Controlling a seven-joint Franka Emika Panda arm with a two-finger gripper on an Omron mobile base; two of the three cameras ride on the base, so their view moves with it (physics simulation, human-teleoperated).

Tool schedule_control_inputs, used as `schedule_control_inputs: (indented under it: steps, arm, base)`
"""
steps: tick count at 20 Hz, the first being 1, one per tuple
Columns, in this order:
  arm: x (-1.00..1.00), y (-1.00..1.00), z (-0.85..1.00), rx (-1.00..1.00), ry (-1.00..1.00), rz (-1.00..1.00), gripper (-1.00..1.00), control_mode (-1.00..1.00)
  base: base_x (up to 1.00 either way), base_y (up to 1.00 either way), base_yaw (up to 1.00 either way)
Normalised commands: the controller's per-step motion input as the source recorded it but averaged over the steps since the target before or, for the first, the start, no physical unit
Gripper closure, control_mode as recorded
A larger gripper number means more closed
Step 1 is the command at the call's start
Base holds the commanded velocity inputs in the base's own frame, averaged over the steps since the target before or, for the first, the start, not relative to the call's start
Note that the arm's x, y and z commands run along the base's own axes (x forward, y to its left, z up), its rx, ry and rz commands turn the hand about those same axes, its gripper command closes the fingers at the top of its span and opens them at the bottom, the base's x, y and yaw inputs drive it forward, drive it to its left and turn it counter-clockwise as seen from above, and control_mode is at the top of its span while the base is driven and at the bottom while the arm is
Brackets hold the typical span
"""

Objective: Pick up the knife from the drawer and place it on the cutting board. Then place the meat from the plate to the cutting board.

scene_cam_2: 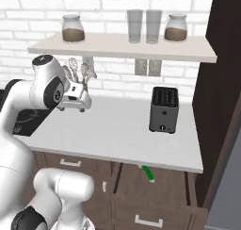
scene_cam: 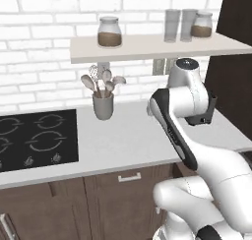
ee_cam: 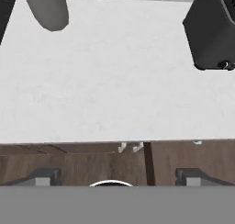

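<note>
The drawer point(scene_cam_2: 164, 189) stands pulled out under the right part of the counter. In it lies the knife point(scene_cam_2: 148, 172), its green handle poking out from under the counter edge. A green speck of the knife point(ee_cam: 197, 142) also shows at the counter's front edge in the hand view. My gripper point(scene_cam_2: 71, 109) hovers above the counter's left-middle, well to the left of the drawer. In the hand view the gripper point(ee_cam: 117, 177) is open, its fingertips point(ee_cam: 43, 176) far apart with nothing between them. The cutting board, the plate and the meat are out of view.
A black toaster point(scene_cam_2: 164, 110) stands on the white counter point(scene_cam_2: 117, 130) at the right. A grey utensil holder point(scene_cam: 103, 105) sits near the wall, a black cooktop point(scene_cam: 34, 138) at the left. A shelf point(scene_cam: 157, 46) with jars and glasses hangs above. A tall dark cabinet point(scene_cam_2: 221, 83) bounds the right.
</note>
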Motion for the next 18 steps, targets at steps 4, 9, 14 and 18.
schedule_control_inputs:
  steps: [4,9,14,18]
  arm:
    - [0.0,0.0,0.0,0.0,0.0,0.0,-1.0,1.0]
    - [0.0,0.0,0.0,0.0,0.0,0.0,-1.0,1.0]
    - [0.0,0.0,0.0,0.0,0.0,0.0,-1.0,1.0]
    - [0.38,-0.29,-0.47,-0.03,0.07,0.0,-1.0,-1.0]
  base:
    - [0.0,0.98,-0.28]
    - [0.17,0.25,-0.52]
    - [0.04,0.19,-0.15]
    - [0.0,0.0,0.0]
